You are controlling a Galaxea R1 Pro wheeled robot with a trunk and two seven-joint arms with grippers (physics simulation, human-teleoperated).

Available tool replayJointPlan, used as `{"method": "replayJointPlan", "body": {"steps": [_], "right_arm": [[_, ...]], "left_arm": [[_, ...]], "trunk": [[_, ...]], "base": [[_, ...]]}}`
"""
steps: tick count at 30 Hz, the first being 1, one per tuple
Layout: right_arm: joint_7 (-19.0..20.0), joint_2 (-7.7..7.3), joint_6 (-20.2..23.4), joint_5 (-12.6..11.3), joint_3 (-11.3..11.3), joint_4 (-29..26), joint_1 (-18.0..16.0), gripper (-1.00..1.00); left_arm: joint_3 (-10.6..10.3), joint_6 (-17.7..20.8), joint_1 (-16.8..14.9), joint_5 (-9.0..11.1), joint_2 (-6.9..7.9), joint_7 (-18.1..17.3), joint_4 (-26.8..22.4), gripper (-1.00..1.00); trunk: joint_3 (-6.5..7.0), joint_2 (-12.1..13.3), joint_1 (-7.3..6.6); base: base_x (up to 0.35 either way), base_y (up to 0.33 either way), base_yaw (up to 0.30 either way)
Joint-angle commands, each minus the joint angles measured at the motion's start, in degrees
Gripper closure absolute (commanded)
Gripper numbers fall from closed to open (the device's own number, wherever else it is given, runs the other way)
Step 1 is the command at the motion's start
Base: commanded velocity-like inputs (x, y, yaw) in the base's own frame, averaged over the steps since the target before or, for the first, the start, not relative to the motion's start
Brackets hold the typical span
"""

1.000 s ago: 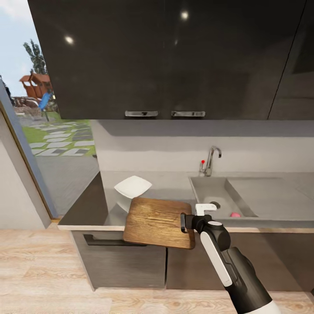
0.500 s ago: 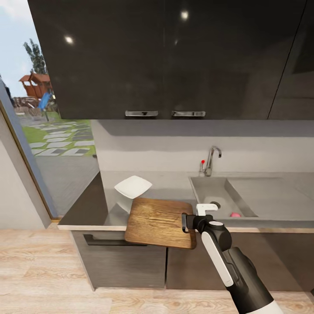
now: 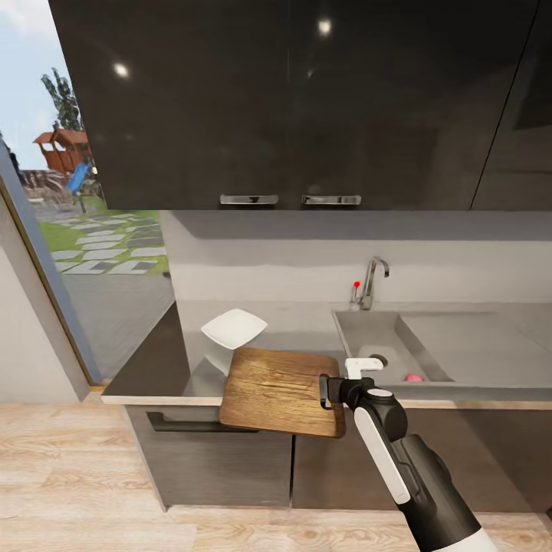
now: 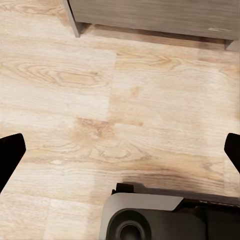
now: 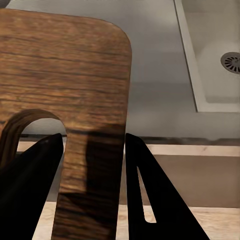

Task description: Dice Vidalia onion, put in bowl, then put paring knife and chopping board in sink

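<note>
Right claw (image 3: pixel 328 389) pinches the dark brown wooden chopping board (image 3: pixel 280 389) at its slot end, above the grey worktop (image 3: pixel 299 326) edge. Left claw (image 4: pixel 120 150) spread over the floor.

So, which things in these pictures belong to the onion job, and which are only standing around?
Job things:
- dark brown wooden chopping board, clamped by the right gripper
- white square bowl
- grey recessed sink
- small pinkish-red onion in the sink

Only around:
- dark wall cabinets
- chrome tap
- pale wooden floor
</note>
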Motion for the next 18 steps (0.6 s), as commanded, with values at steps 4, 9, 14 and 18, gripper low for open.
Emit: {"method": "replayJointPlan", "body": {"steps": [4, 9, 14, 18], "right_arm": [[-0.57, 0.00, 0.12, -0.59, 0.07, -0.04, -0.07, 1.00], [-0.57, 0.01, 0.14, -0.58, 0.07, -0.04, -0.07, 1.00], [-0.57, -0.02, 0.20, -0.58, 0.07, -0.04, -0.07, 1.00], [-0.57, -0.03, 0.27, -0.58, 0.06, -0.04, -0.07, 1.00]], "left_arm": [[0.12, -0.09, 0.01, 0.15, -0.03, -0.09, -0.08, -1.00], [0.12, -0.07, 0.02, 0.15, -0.07, -0.06, -0.08, -1.00], [0.14, -0.08, 0.03, 0.15, -0.02, -0.06, -0.08, -1.00], [0.13, -0.07, 0.01, 0.15, -0.01, -0.06, -0.08, -1.00]], "trunk": [[-0.12, -0.13, 0.04], [-0.12, -0.13, 0.04], [-0.12, -0.13, 0.04], [-0.12, -0.13, 0.04]], "base": [[0.038, -0.040, 0.000], [0.173, -0.184, 0.000], [0.217, -0.232, 0.000], [0.227, -0.237, 0.000]]}}
